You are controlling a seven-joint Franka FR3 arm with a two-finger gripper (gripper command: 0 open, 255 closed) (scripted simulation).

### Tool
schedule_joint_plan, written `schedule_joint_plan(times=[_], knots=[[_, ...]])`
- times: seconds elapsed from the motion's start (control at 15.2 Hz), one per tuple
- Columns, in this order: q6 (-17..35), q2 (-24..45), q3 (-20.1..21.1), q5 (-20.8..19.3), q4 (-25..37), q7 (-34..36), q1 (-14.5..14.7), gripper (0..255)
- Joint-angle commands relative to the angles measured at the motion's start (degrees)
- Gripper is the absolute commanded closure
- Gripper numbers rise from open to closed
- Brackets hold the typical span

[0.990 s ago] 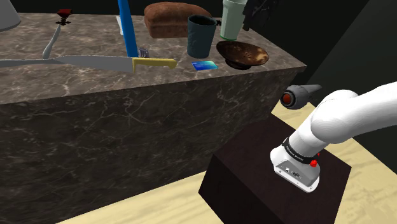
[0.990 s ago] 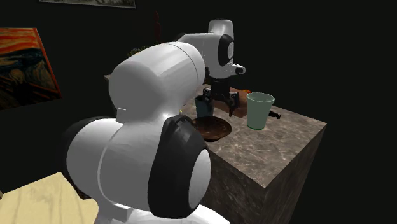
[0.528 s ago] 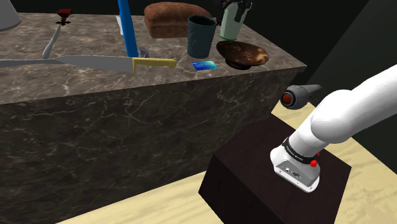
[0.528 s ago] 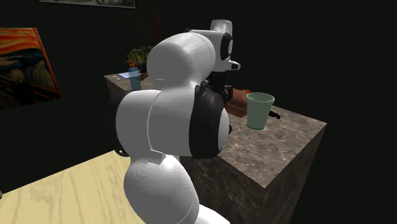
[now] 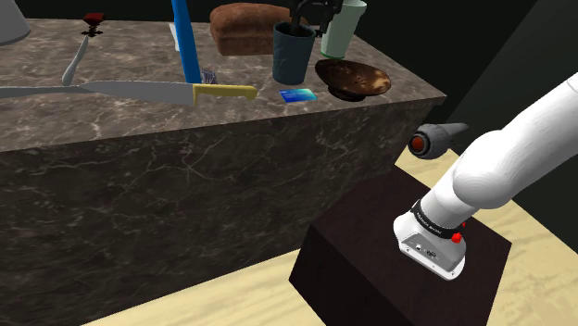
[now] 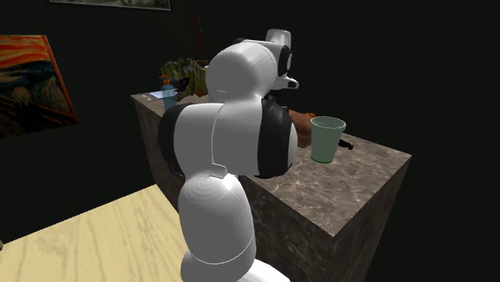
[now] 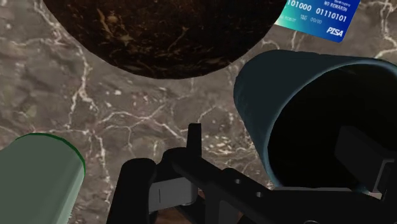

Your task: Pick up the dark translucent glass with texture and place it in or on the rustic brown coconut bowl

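The dark teal glass (image 5: 293, 56) stands upright on the marble counter (image 5: 185, 130), just left of the brown coconut bowl (image 5: 352, 79) in the shoulder view. My black gripper (image 5: 309, 20) hangs right over the glass's rim. In the wrist view the gripper (image 7: 254, 184) is open. One finger (image 7: 359, 153) reaches inside the glass (image 7: 299, 95) and the other finger (image 7: 137, 191) stays outside, so the glass's wall lies between them untouched. The bowl's (image 7: 165, 32) dark inside lies just beyond the glass.
A pale green cup (image 5: 339, 28) stands close behind the bowl, also beside the gripper (image 7: 35, 178). A blue bank card (image 5: 298, 94), a bread loaf (image 5: 248, 26), a yellow-handled knife (image 5: 139, 90) and a blue upright object (image 5: 185, 42) share the counter. The arm (image 6: 232, 144) blocks much of the second exterior view.
The gripper moved toward the shoulder view's left, from beside the green cup to over the dark glass. The arm swung with it; nothing on the counter shifted.
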Motion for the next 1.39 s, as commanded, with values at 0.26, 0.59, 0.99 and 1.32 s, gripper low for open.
schedule_joint_plan(times=[0.26,0.59,0.99,1.32], knots=[[3.6,-0.5,0.1,0.2,-4.1,-0.2,0.1,0],[3.6,-0.5,0.1,0.2,-4.1,-0.2,0.1,0],[3.6,-0.5,0.1,0.2,-4.1,-0.2,0.1,255],[3.6,-0.5,0.1,0.2,-4.1,-0.2,0.1,255]])
